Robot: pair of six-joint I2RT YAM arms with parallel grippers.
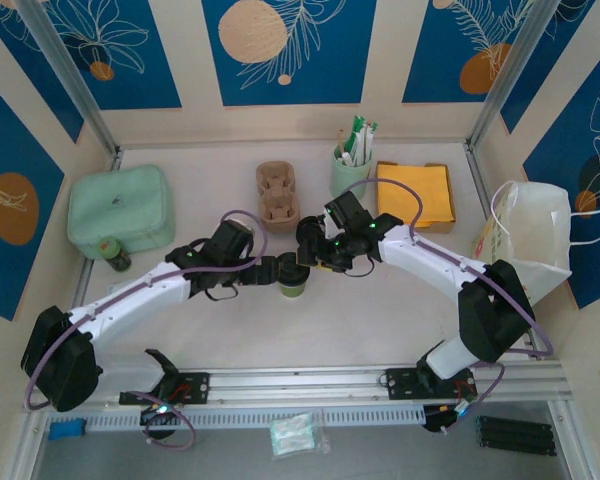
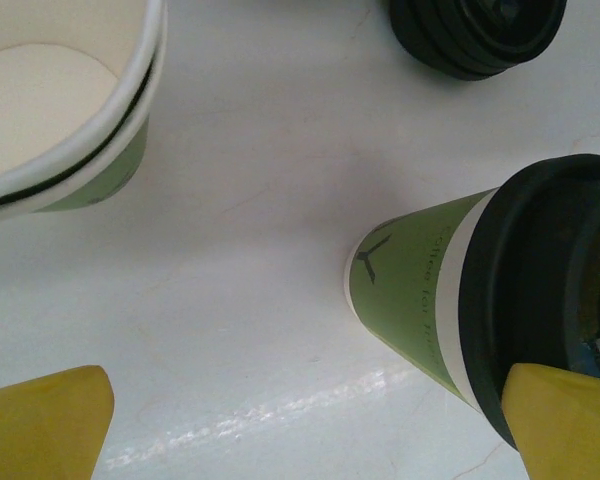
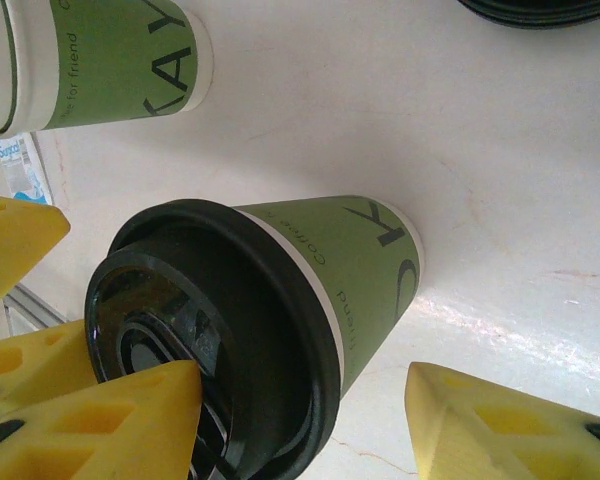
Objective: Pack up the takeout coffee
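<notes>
Partly over the lidded cup (image 3: pixel 320 280), upright on the table (image 1: pixel 380 330), with the right gripper (image 3: pixel 300 385) half-spread, not yet pinching, likely for bagging, and the left gripper (image 2: pixel 305 385) splayed wide alongside for room.

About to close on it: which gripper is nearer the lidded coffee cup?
Right, slightly. The right gripper has one jaw over the lid of the takeout coffee; the left gripper, wide open, has it off-centre by one finger.
</notes>
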